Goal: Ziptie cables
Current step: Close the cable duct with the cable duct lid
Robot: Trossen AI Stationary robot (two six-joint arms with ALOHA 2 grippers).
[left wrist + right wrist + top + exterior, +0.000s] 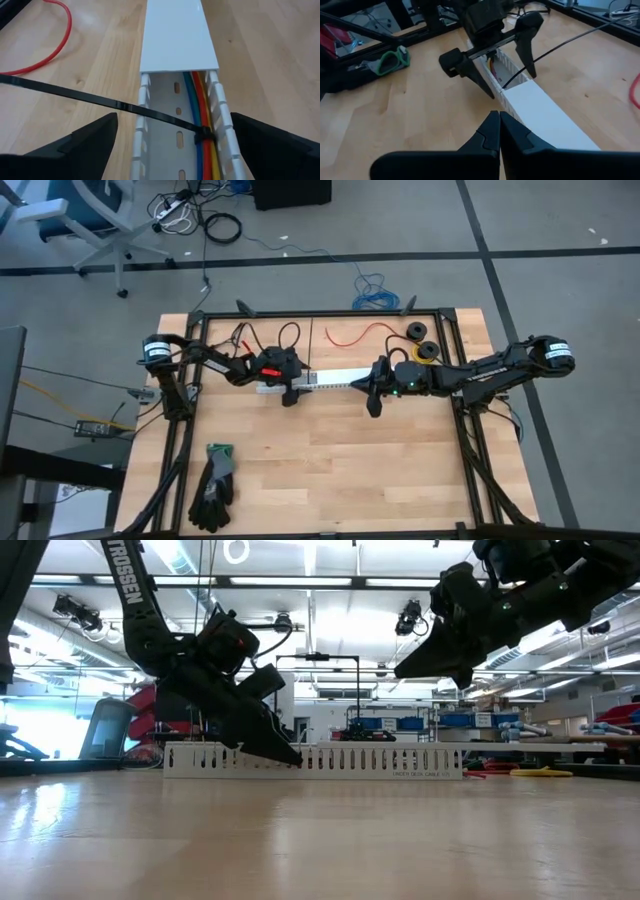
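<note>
Lay on the wooden tabletop (330, 450): a white slotted channel (176, 125), chosen here as landmark, partly capped by a white lid (176, 35). Ran inside the channel's open stretch, along one wall: the cables (202, 115), blue, green, orange, red and yellow side by side. Wrapped around the cables: a black ziptie (100, 100), its head against them and its long tail reaching out over the channel wall and across the wood. Hovered over the channel's uncovered end: the left gripper (492, 62), spread wide, one finger on each side of the channel, holding nothing. Hung above the capped end of the channel, off the wood: the right gripper (498, 131), shut tight with its fingers pressed together and nothing between them, pointed along the lid toward the left gripper. Curled on the wood beside the channel, away from the cables: a single red wire (52, 42). Sat well apart from the channel, near the tabletop's front edge: a pair of dark gloves with green cuffs (213, 485). Rested beyond the channel's capped end: two small dark rolls (420, 342).
</note>
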